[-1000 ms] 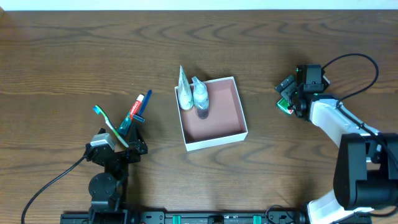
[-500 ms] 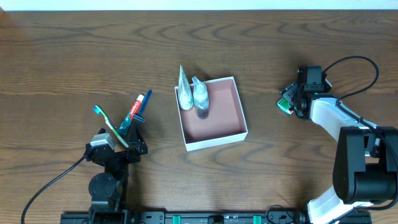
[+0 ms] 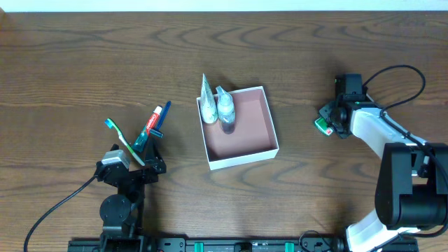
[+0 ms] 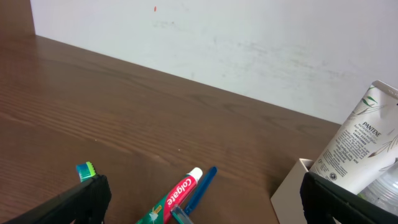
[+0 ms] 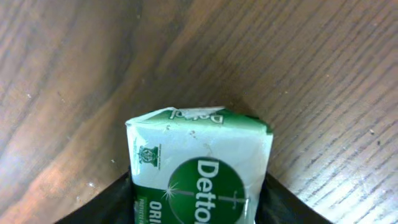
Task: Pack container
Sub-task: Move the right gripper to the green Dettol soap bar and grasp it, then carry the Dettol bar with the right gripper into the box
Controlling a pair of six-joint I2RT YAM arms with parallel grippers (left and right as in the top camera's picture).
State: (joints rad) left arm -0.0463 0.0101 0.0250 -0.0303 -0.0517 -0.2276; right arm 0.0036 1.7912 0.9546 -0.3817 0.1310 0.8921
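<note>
Container: the container (image 3: 250, 131) sits at the middle of the table (image 3: 84, 63), open at the top, well apart from both arms.
Packed so far: a white tube (image 3: 207, 105) and a clear bottle (image 3: 225, 109) lean together against its far left wall. The rest of the pinkish floor is bare.
Left to pack: a toothpaste (image 4: 177, 196), a green-headed toothbrush (image 3: 124, 142) and a blue handle (image 4: 204, 182), perhaps a second brush, lie on the table on the left. A green soap packet (image 5: 200, 168) is out on the right.
Progress, as judged: under half done, with two things in and four outside.
Right tool: the right tool (image 3: 328, 121) is narrowed onto the soap packet, its dark fingers (image 5: 115, 199) pressing both sides of the wrapper. Whether the packet has left the table cannot be told.
Left tool: the left tool (image 4: 203, 190) stands wide apart near the toothpaste group, well above the table. It holds nothing, and no contact with the toothbrush can be made out.
</note>
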